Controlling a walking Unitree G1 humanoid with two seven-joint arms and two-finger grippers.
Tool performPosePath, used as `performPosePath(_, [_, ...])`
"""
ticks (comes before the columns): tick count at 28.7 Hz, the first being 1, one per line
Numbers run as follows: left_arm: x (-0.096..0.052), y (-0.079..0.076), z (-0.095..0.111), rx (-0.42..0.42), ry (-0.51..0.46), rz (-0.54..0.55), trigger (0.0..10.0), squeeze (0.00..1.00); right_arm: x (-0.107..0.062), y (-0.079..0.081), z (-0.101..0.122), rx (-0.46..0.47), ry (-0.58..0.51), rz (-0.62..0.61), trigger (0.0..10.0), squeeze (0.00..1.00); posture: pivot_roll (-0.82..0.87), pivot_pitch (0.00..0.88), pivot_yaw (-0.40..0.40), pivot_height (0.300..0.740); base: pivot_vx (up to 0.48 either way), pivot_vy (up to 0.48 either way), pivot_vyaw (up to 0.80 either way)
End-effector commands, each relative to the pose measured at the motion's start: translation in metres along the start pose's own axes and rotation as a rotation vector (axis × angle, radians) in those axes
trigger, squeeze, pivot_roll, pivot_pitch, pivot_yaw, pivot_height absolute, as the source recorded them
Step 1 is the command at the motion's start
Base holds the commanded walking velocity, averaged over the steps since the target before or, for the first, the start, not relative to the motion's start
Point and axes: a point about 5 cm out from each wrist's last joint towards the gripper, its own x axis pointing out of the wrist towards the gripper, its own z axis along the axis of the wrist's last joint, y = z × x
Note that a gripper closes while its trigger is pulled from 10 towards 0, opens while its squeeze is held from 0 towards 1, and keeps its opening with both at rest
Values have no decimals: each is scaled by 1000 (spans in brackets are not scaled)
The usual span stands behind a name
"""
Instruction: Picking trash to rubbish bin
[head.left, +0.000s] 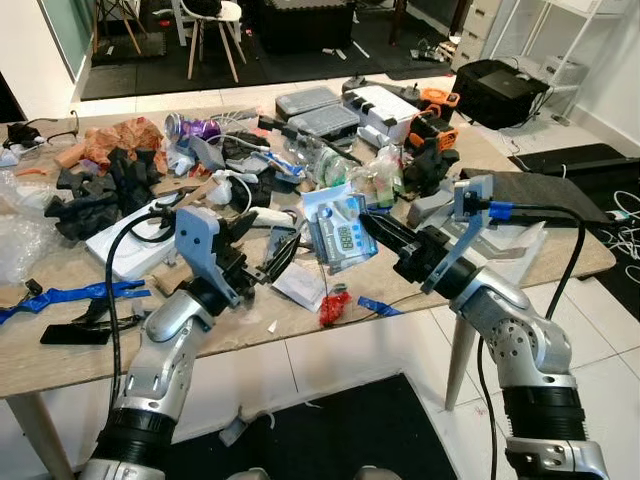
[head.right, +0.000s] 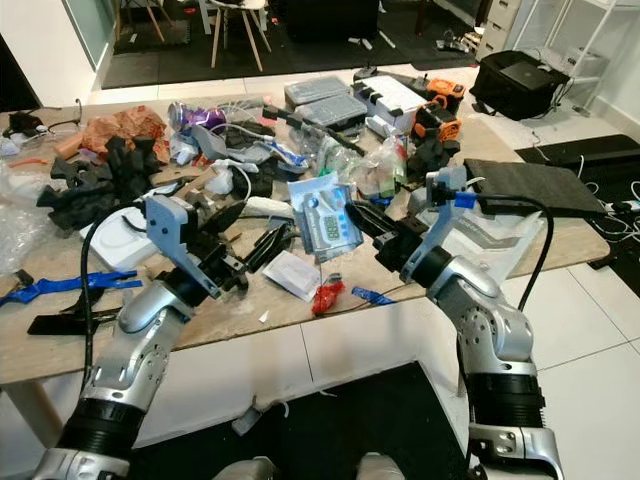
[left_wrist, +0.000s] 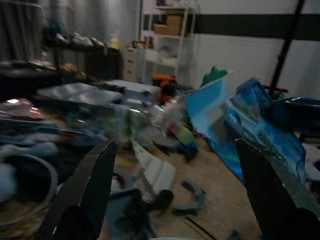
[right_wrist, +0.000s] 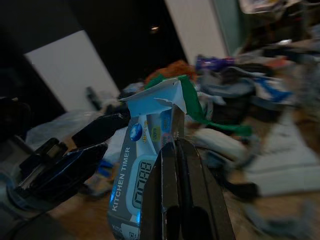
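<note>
1. Nearest me, the right hand (head.left: 368, 228) has its two fingers pressed together on the right edge of the kitchen timer pack (head.left: 342, 232), holding it upright well above the desk (head.left: 60, 355). It grips only that thin edge of the card, so I'd judge the pack could swivel or slide out on a quick swing, landing back among the clutter.

2. The left hand (head.left: 285, 250) is raised beside it with fingers spread, pinching nothing. Its tips sit close to the pack and to the white paper slip (head.left: 300, 285); if both arms move at once I'd expect them to knock together.

3. No rubbish bin can be made out anywhere from here, so the robot would have to turn and walk with the pack. The right arm's black cable (head.left: 565, 215) loops over the desk edge and might drag things off.

4. Count near the edge: one timer pack, one red wrapper (head.left: 332, 308), one blue tape strip (head.left: 378, 305) beside it.

5. Farther in: one white box (head.left: 125, 245), one pile of black foam pieces (head.left: 100, 195), one orange crumpled cloth (head.left: 125, 140).

6. At the far side: two grey cases (head.left: 322, 112), side by side.
</note>
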Motion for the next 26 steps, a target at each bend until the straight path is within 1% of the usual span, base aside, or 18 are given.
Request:
performPosePath(1, [1, 0, -2, -7, -2, 1, 10000, 0, 1, -1, -4, 17, -1, 7, 10000, 0, -8, 0, -27, 740, 0, 0, 725])
performPosePath(7, [4, 2, -4, -25, -24, 2, 10000, 0, 2, -2, -16, 31, -1, 32, 10000, 0, -7, 0, -34, 740, 0, 0, 725])
performPosePath(12, [4, 0, -8, -38, -14, -18, 10000, 0, 2, -4, -20, 38, 2, 33, 10000, 0, -5, 0, -31, 740, 0, 0, 725])
performPosePath(15, [2, -1, -13, -70, -9, -25, 10000, 0, 2, -4, -24, 59, 4, 38, 10000, 0, 5, 0, -29, 740, 0, 0, 725])
performPosePath(18, [1, 0, -14, -76, -12, -22, 10000, 0, 3, -5, -26, 71, 3, 47, 10000, 0, 9, 0, -30, 740, 0, 0, 725])
performPosePath(26, [3, 0, -15, -76, -11, -44, 10000, 0, 4, -5, -27, 67, 1, 63, 10000, 0, 7, 0, -29, 740, 0, 0, 725])
